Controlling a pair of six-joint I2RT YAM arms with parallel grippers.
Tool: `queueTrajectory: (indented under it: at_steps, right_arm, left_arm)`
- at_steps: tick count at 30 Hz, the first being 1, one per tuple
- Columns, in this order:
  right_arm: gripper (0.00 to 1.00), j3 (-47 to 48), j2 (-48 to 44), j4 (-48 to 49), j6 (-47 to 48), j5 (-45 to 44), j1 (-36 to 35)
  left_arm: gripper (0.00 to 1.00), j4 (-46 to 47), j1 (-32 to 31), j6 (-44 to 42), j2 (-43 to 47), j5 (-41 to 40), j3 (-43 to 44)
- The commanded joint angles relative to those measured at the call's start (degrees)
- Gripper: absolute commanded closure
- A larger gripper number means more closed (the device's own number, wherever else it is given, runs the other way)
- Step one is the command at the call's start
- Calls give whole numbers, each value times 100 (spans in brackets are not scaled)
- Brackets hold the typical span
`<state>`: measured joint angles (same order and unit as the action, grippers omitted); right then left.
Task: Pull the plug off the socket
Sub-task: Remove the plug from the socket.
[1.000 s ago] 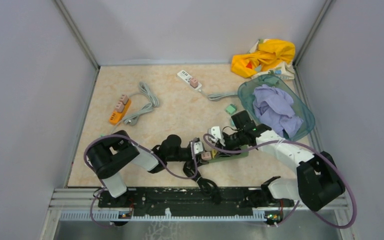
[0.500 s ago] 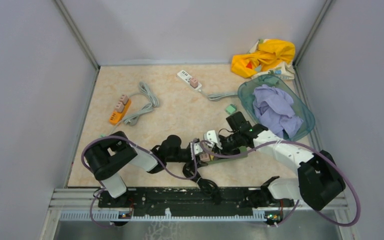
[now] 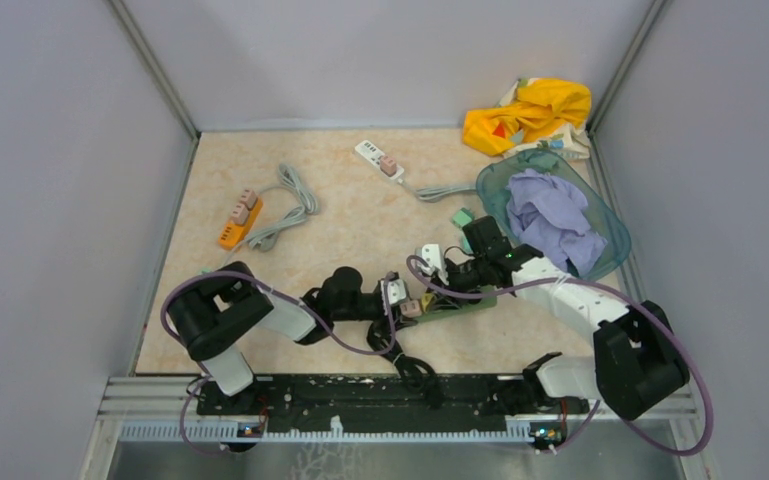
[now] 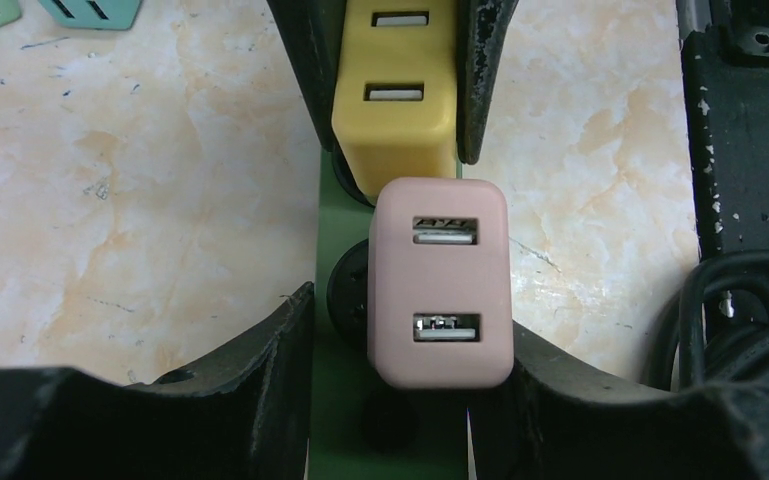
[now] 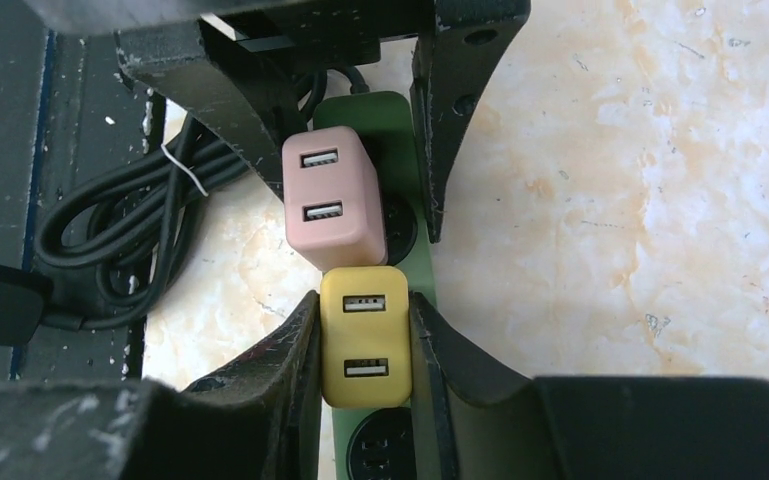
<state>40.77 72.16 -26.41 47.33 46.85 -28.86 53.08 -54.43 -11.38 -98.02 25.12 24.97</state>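
right tool (image 5: 363, 308) clenched tight on the yellow plug (image 5: 364, 340), plug sitting on the green power strip (image 4: 338, 400) by the near edge of the surface (image 3: 360, 220), left tool (image 4: 410, 320) pinching the strip's sides right beside the pink plug (image 4: 441, 283)

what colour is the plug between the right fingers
The plug is yellow; the right wrist view shows it best.

Matt plastic yellow plug (image 5: 363, 335), marble-look table (image 5: 610, 200)
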Motion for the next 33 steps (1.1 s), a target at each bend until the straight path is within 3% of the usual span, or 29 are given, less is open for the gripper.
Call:
queueTrajectory:
  at_steps: [1, 4, 7, 15, 22, 27, 33]
  right_arm:
    - [100, 254, -427, 114, 612, 662, 363]
    - [100, 280, -419, -537, 1332, 1473, 350]
    - [100, 287, -383, -768, 1609, 1645, 110]
    - [100, 222, -107, 1032, -661, 426, -620]
    - [100, 292, -165, 1093, -722, -37, -176]
    - [100, 221, -426, 638, -114, 425, 397]
    - [100, 237, -398, -807, 1655, 1732, 229]
  left_arm:
    - [99, -653, -26, 57, 31, -58, -278]
    - [99, -626, -26, 65, 55, -69, -326]
    - [99, -628, -24, 77, 45, -74, -287]
    - [99, -810, -23, 144, -132, -35, 17]
    - [99, -843, -30, 134, -152, -76, -11]
    - [99, -854, -24, 84, -72, -152, -107]
    - [99, -875, -31, 85, -35, -150, -82]
